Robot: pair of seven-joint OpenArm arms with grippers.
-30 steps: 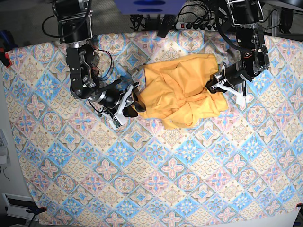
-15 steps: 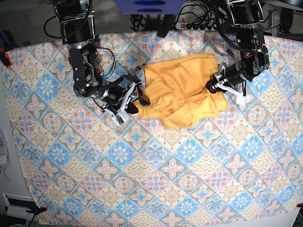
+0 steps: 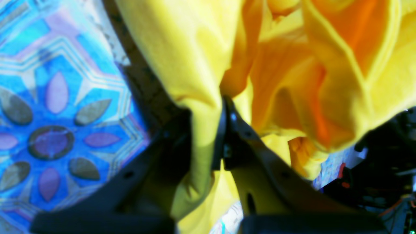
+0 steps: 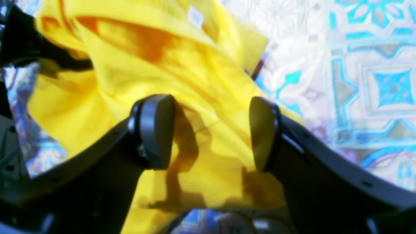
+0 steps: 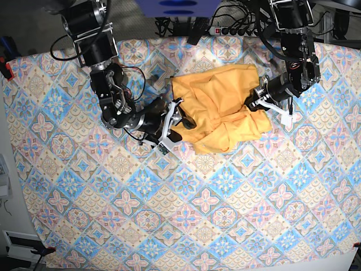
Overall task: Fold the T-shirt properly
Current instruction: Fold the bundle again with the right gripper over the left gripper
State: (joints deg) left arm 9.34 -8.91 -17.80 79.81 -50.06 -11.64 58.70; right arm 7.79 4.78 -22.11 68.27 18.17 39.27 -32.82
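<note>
The mustard T-shirt (image 5: 217, 110) lies crumpled on the patterned tablecloth (image 5: 169, 214), at the back centre of the base view. My left gripper (image 5: 252, 104) is at the shirt's right edge. In the left wrist view it (image 3: 208, 112) is shut on a fold of the yellow T-shirt (image 3: 182, 48). My right gripper (image 5: 183, 121) is at the shirt's left edge. The right wrist view shows it (image 4: 209, 130) open, its fingers (image 4: 156, 130) straddling the T-shirt (image 4: 201, 97) with cloth below the gap. A small white tag (image 4: 195, 16) shows farther along the fabric.
A power strip (image 5: 237, 29) and cables lie at the table's front left corner. Red clamps (image 5: 5, 70) hold the tablecloth at the left edge. The cloth's front edge runs near the bottom of the base view.
My right arm has swung toward the shirt and its jaws have widened, so its fingers now sit over the shirt's left edge. The left gripper keeps its hold and has not moved.
</note>
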